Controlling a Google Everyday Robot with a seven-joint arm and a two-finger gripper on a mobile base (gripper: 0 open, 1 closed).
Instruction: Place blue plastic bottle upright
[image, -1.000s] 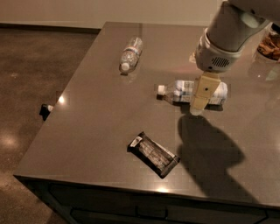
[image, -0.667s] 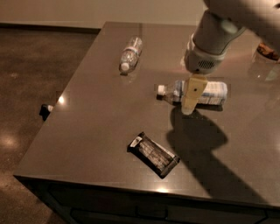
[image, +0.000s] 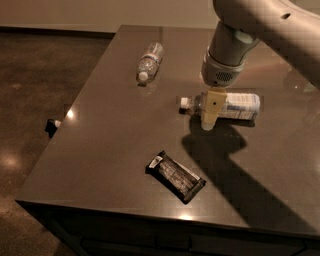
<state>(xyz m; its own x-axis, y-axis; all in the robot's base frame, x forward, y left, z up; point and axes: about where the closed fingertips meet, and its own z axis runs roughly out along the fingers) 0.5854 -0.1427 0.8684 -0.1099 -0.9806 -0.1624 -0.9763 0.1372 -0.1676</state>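
The blue plastic bottle (image: 235, 106) lies on its side on the grey table (image: 100, 150), right of centre. Its white cap (image: 186, 102) points left, and its pale blue-and-white label faces up. My gripper (image: 209, 114) hangs from the arm at the upper right. It comes down over the bottle's shoulder, just right of the cap, and covers part of the bottle. The camera view does not show whether it touches the bottle.
A smaller, slimmer clear bottle (image: 149, 61) lies on its side at the table's far left. A dark wrapped snack bar (image: 176, 176) lies near the front edge. A small black object (image: 51, 125) sits beside the table's left edge.
My gripper has moved left along the bottle, from over its label to over its shoulder near the cap. The bottle and the other objects have not moved.
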